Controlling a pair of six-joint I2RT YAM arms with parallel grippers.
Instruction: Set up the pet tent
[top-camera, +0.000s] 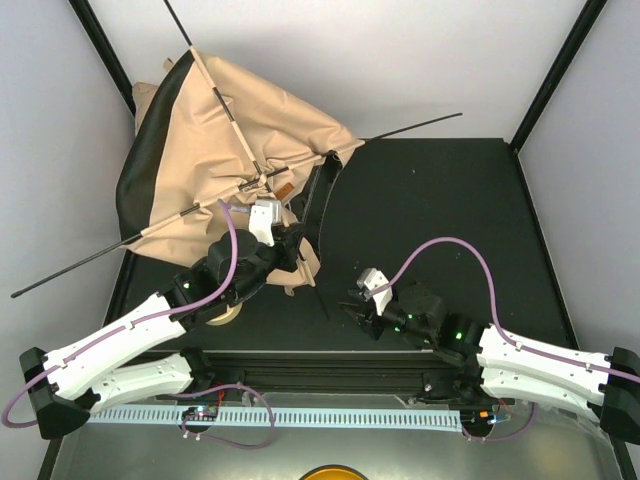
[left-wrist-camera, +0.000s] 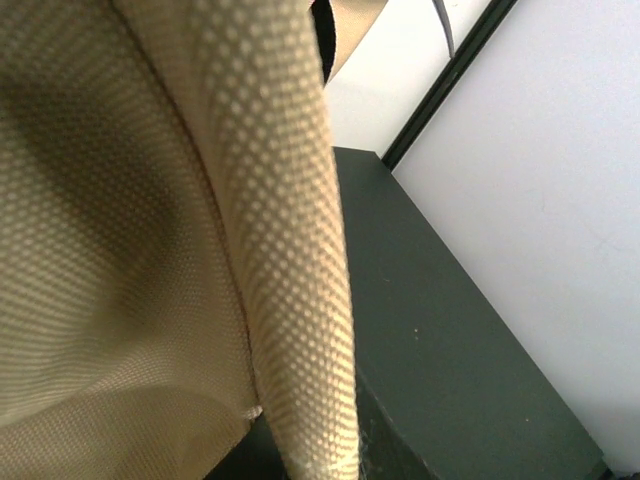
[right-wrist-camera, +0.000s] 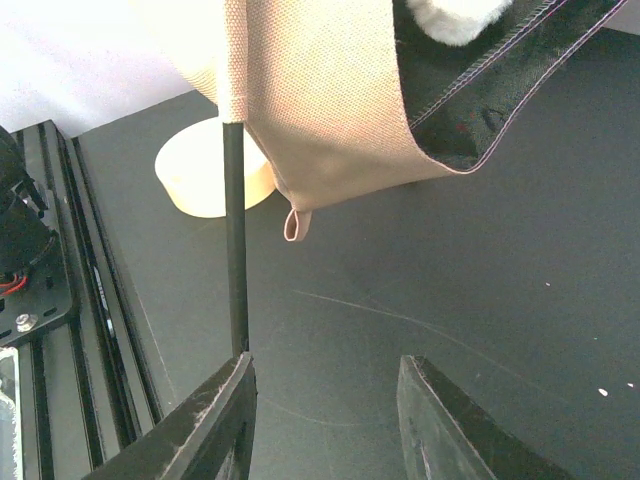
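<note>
The pet tent (top-camera: 215, 135) lies crumpled at the table's far left, tan canvas with black lining showing at its left edge. Thin black poles (top-camera: 240, 125) cross over it and stick out past the fabric. My left gripper (top-camera: 288, 240) reaches into the tent's near edge. Tan weave (left-wrist-camera: 150, 250) fills the left half of the left wrist view and hides the fingers, which are shut on the fabric. My right gripper (right-wrist-camera: 328, 360) is open just above the table. A black pole (right-wrist-camera: 235, 250) hangs down from the tent's hem (right-wrist-camera: 330, 110), ending beside the left fingertip (right-wrist-camera: 240, 365), outside the gap.
A cream tape roll (top-camera: 222, 315) sits by the left arm, also seen behind the pole as a pale disc (right-wrist-camera: 205, 180). Black frame posts (top-camera: 555, 75) and white walls enclose the dark table (top-camera: 450, 200). A rail (top-camera: 320, 360) runs along the near edge.
</note>
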